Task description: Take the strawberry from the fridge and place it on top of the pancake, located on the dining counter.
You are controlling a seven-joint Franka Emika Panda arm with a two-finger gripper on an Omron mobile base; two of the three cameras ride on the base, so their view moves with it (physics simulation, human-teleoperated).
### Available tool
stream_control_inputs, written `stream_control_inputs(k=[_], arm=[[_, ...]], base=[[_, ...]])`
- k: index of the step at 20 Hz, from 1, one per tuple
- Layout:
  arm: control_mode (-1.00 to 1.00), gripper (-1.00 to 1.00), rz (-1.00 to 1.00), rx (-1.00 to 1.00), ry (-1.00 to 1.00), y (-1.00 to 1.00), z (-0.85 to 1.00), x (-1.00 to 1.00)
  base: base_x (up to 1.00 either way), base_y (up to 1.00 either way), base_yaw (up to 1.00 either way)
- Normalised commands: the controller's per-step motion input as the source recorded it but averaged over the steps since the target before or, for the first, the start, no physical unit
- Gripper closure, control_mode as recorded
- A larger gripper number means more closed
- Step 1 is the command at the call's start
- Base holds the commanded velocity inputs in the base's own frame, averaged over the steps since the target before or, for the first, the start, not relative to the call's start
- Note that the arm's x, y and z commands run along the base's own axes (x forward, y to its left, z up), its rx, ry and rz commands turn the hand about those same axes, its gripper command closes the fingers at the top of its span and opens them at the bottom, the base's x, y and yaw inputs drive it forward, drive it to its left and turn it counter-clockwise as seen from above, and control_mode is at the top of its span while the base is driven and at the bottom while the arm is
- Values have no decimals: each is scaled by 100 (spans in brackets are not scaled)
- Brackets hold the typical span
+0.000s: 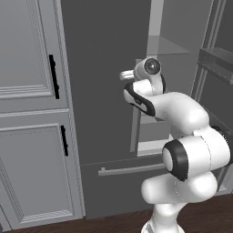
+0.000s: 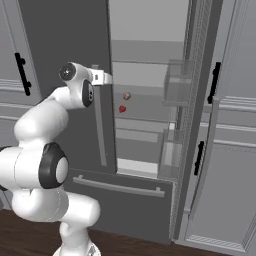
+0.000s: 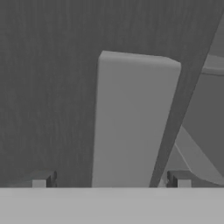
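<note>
fridge (image 2: 65, 30): tall dark grey unit; left door shut, right door (image 2: 192, 115) swung wide, pale shelved interior exposed.
left door handle (image 3: 131, 122): long vertical grey bar, runs up-down; in the hand view it stands between the two finger tips, seemingly very close.
arm: folded, elbow low near the base, forearm rising, wrist level, hand pointed at the far side toward the left door's inner edge.
gripper (image 2: 102, 77): jaws spread full width, nothing held; sits at the top of the left door handle, straddling the bar in the hand view.
small brown item (image 2: 127, 95): on the same shelf, just above and right of the berry; identity unclear.
strawberry (image 2: 122, 108): tiny red berry on a middle shelf inside the open compartment.
key relation: strawberry lies right of the gripper, lower, and farther in; gripper faces the shut door, not the opening.
next move (judgement): stay at the left door handle, keeping the bar between the fingers.
</note>
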Motion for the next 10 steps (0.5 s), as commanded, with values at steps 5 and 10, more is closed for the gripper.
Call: stream_control_inputs(k=[5,10], arm=[[-100,100,0,0,-1,0,-45,69],[-100,100,0,0,1,0,-18,28]], base=[[0,0,0],[0,0,0]])
